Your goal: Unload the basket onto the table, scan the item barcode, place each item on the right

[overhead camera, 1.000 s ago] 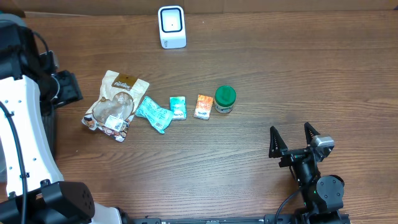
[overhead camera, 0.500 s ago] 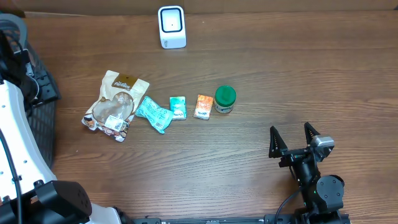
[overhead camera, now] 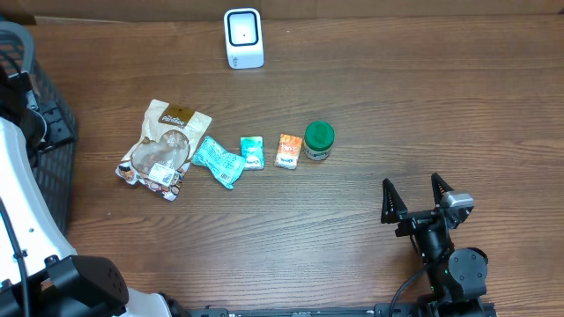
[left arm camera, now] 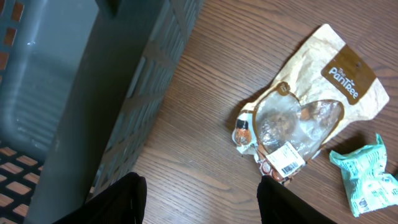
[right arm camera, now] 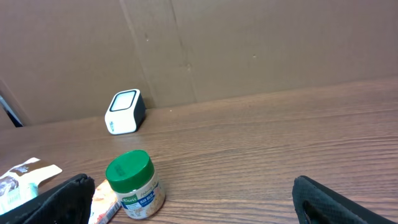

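Observation:
A white barcode scanner [overhead camera: 244, 38] stands at the table's far edge. A row of items lies mid-table: a brown pastry bag [overhead camera: 163, 148] with a barcode label, a teal packet [overhead camera: 218, 161], a small teal packet [overhead camera: 252, 152], an orange packet [overhead camera: 288, 151] and a green-lidded jar [overhead camera: 319, 140]. My left gripper [left arm camera: 202, 194] hangs open over bare wood between the basket and the pastry bag [left arm camera: 305, 106], holding nothing. My right gripper [overhead camera: 414, 195] rests open near the front right, facing the jar [right arm camera: 134, 183] and the scanner [right arm camera: 124, 112].
A grey slatted basket [left arm camera: 93, 93] stands at the table's left edge, under my left arm [overhead camera: 22, 202]. A brown cardboard wall [right arm camera: 249, 43] runs behind the scanner.
My left arm has swung further left over the basket, its dark wrist leaving the spot beside the pastry bag. The right arm and all items have stayed still.

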{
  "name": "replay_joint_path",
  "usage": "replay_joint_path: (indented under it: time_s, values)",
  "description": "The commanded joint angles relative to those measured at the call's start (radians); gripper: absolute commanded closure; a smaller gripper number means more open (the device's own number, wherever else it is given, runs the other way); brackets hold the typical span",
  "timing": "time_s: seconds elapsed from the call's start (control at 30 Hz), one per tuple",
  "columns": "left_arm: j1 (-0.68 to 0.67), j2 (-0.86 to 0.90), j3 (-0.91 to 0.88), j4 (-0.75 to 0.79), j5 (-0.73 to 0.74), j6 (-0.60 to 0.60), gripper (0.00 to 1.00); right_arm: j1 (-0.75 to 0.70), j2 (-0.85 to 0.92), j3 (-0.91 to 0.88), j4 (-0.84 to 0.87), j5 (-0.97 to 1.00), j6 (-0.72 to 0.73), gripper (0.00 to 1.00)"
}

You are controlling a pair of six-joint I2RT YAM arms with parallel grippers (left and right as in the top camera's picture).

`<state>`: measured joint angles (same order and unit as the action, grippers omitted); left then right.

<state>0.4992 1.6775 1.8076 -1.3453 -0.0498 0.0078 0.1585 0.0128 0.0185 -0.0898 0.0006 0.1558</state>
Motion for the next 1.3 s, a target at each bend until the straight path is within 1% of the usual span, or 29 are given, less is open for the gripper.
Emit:
replay_joint_path:
  time_s: [0.0, 0.2, 0.27, 0.33, 0.37, 0.43, 0.5, 0.73, 0.93, 1.03, 1.13, 1.2, 1.27]
  values:
    - [0.034, -0.014, 0.018, 0.014, -0.028, 0.014, 0.39, -0.002, -0.009, -0.010, 0.005, 0.005, -0.007, 0.00]
    - [0.038, -0.014, 0.018, 0.016, -0.026, 0.007, 0.39, -0.002, -0.009, -0.010, 0.005, 0.005, -0.007, 0.00]
    - [0.038, -0.014, 0.018, 0.016, -0.001, 0.007, 0.39, -0.002, -0.009, -0.010, 0.005, 0.005, -0.007, 0.00]
    - [0.037, -0.014, 0.018, 0.016, 0.051, 0.008, 0.41, -0.002, -0.009, -0.010, 0.005, 0.005, -0.007, 0.00]
    - [0.036, -0.014, 0.018, 0.018, 0.113, 0.021, 0.41, -0.002, -0.009, -0.010, 0.005, 0.005, -0.007, 0.00]
    - [0.022, -0.014, 0.018, 0.015, 0.243, 0.090, 0.43, -0.002, -0.009, -0.010, 0.005, 0.005, -0.007, 0.00]
    - [0.000, -0.014, 0.018, 0.013, 0.305, 0.129, 0.44, -0.002, -0.009, -0.010, 0.005, 0.005, -0.007, 0.00]
    - [-0.160, -0.014, 0.014, -0.018, 0.312, 0.127, 0.41, -0.002, -0.009, -0.010, 0.005, 0.005, -0.007, 0.00]
    - [-0.288, -0.014, 0.013, -0.009, 0.309, 0.069, 0.39, -0.002, -0.009, -0.010, 0.005, 0.005, -0.007, 0.00]
    - [-0.333, -0.014, 0.012, -0.008, 0.309, 0.062, 0.39, -0.002, -0.009, -0.010, 0.006, 0.005, -0.007, 0.00]
    - [-0.376, -0.013, 0.012, -0.006, 0.309, 0.055, 0.31, -0.002, -0.009, -0.010, 0.005, 0.005, -0.007, 0.00]
    - [-0.402, -0.013, 0.012, -0.002, 0.309, 0.043, 0.23, -0.002, -0.009, -0.010, 0.005, 0.005, -0.007, 0.00]
    - [-0.423, -0.013, 0.012, 0.004, 0.309, 0.036, 0.23, -0.002, -0.009, -0.010, 0.005, 0.005, -0.007, 0.00]
